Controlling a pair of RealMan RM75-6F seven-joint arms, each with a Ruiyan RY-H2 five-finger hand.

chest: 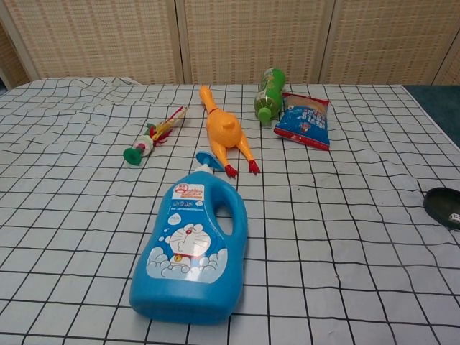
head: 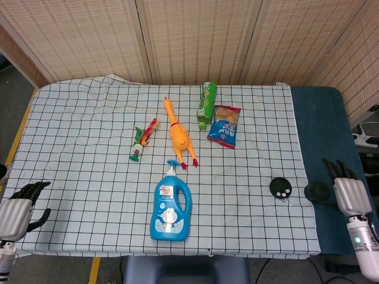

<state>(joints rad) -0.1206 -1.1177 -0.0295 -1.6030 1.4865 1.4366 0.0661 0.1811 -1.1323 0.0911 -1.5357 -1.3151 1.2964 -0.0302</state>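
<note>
Both hands, left hand and right hand, are silver-grey with black fingers; white forearms.

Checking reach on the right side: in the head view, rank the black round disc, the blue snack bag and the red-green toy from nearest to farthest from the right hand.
From the right hand:
1. Black round disc, right part of the cloth.
2. Blue snack bag, far centre-right.
3. Red-green toy, left of centre.

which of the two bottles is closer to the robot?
The blue detergent bottle, lying at the cloth's near edge with a cartoon label. The green bottle lies at the far side, beside the snack bag.
</note>
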